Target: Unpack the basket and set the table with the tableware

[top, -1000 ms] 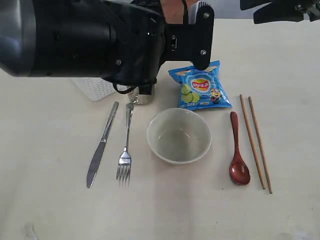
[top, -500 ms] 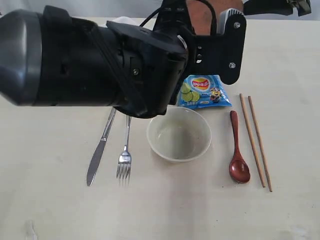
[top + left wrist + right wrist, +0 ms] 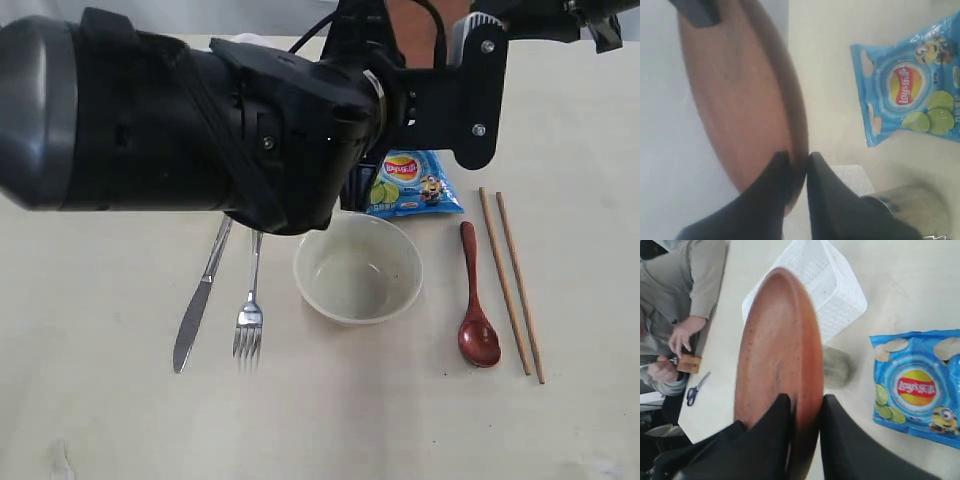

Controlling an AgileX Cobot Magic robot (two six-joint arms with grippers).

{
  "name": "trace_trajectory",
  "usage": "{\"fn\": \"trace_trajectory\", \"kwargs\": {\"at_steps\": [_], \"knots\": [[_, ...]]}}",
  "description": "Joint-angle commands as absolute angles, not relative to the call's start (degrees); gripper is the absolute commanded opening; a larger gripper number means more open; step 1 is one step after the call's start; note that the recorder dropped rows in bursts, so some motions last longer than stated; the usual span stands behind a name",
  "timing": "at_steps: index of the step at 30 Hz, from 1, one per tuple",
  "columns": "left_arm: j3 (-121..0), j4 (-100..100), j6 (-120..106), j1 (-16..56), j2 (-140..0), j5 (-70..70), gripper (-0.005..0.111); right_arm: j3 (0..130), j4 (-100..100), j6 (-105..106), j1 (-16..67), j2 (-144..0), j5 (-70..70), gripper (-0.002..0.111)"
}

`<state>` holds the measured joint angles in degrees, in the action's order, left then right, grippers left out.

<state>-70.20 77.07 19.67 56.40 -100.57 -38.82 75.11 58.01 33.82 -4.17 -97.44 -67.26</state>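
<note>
Reddish-brown plate (image 3: 780,355) is now lifted in the air beyond the bowl (image 3: 357,270). The left hand (image 3: 799,162) pinches its rim, and the right hand (image 3: 805,407) has just closed on it too. I judge a handover, then placing beside the bowl.

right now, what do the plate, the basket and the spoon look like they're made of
plate: probably wood or a wood-look material, matte reddish brown with faint grain-like streaks.
basket: white plastic, going by the moulded lattice of small holes in its walls.
spoon: dark red with a glossy highlight on its scoop; lacquered wood or plastic, can't tell which.
</note>
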Motion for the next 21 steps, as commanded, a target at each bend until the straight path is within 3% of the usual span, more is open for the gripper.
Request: {"fn": "trace_trajectory", "kwargs": {"at_steps": [1,4,9,11,17,19,21], "knots": [[-70.1,77.7,21.2,56.7,-100.0,-36.7,0.003,75.1,58.9,34.5,-4.2,-97.4,-68.4,0.000],[-70.1,77.7,23.5,56.7,-100.0,-35.9,0.019,75.1,58.9,34.5,-4.2,-97.4,-67.7,0.000],[-70.1,77.5,25.1,56.7,-100.0,-39.2,0.061,75.1,56.7,33.1,-6.2,-97.4,-63.1,0.000],[-70.1,77.5,25.9,56.7,-100.0,-42.6,0.067,75.1,54.9,32.1,-8.3,-97.4,-60.7,0.000],[-70.1,77.5,33.1,56.6,-100.0,-53.8,0.057,75.0,51.8,31.0,-15.0,-100.9,-58.3,0.000],[-70.1,77.4,36.9,56.6,-100.0,-54.7,0.049,75.0,51.8,31.0,-16.7,-103.2,-58.3,0.000],[-69.7,77.7,39.5,56.5,-100.0,-54.8,0.034,75.0,51.8,31.3,-17.8,-105.5,-57.6,0.000]]}}
